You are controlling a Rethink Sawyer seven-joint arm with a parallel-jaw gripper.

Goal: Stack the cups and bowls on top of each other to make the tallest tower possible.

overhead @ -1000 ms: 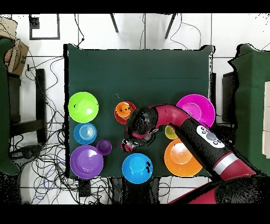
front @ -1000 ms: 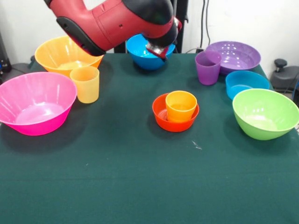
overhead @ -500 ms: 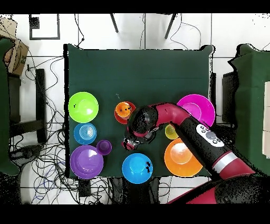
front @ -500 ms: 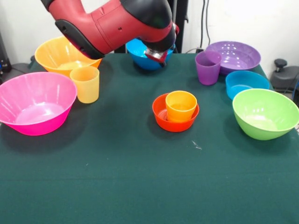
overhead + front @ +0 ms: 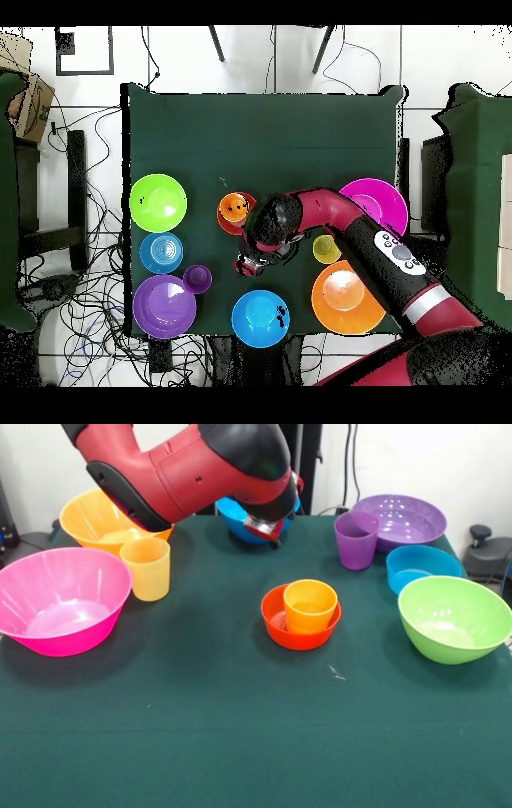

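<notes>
The tower stands mid-table: the orange cup (image 5: 310, 606) sits upright inside the small red-orange bowl (image 5: 276, 624), also in the overhead view (image 5: 235, 207). My gripper (image 5: 262, 526) hangs above the table behind the tower, in front of the medium blue bowl (image 5: 232, 508), and holds nothing that I can see. In the overhead view the gripper (image 5: 246, 265) lies between the tower and the medium blue bowl (image 5: 260, 318). The yellow-orange cup (image 5: 146, 568) stands by the big yellow bowl (image 5: 100, 518) and the big pink bowl (image 5: 60, 600). The purple cup (image 5: 356, 540) stands by the wide purple bowl (image 5: 404, 520).
The small blue bowl (image 5: 422, 568) and the lime green bowl (image 5: 454, 618) sit at the right in the front view. My red arm (image 5: 184, 464) crosses above the yellow bowl. The dark green table (image 5: 240, 728) stretches in front of the tower.
The arm has shifted a little. In the front view the gripper has moved slightly left and down. The cups and bowls have not moved.
</notes>
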